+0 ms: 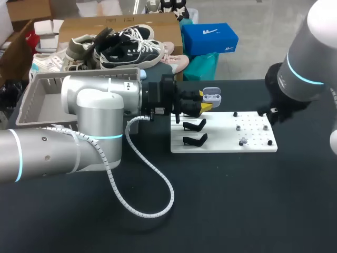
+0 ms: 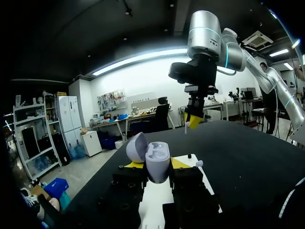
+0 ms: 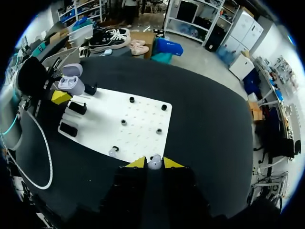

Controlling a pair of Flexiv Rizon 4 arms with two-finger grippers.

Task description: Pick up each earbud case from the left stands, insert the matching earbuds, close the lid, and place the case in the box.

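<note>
The left gripper (image 2: pixel 153 167) is clamped on the open earbud case (image 2: pixel 157 161), with a yellow tip pressed to each side and the lid tipped back. The left wrist view looks straight into the case's hollowed top. The head view shows the case only as a small pale shape over the far edge of the white board (image 1: pixel 221 146), left of its middle. Two black stands (image 1: pixel 195 125) sit on the board's left part, just near of the case. The grey box (image 1: pixel 29 100) lies far left, partly behind the left arm.

In the head view the right arm's own wrist hides the right gripper (image 3: pixel 154 164) by the board's far right end. The right wrist view shows its fingers drawn narrow on a small pale earbud (image 3: pixel 153 162). Another earbud (image 3: pixel 113 151) rests on the board nearby. From the left wrist view, that gripper points mostly down.
</note>
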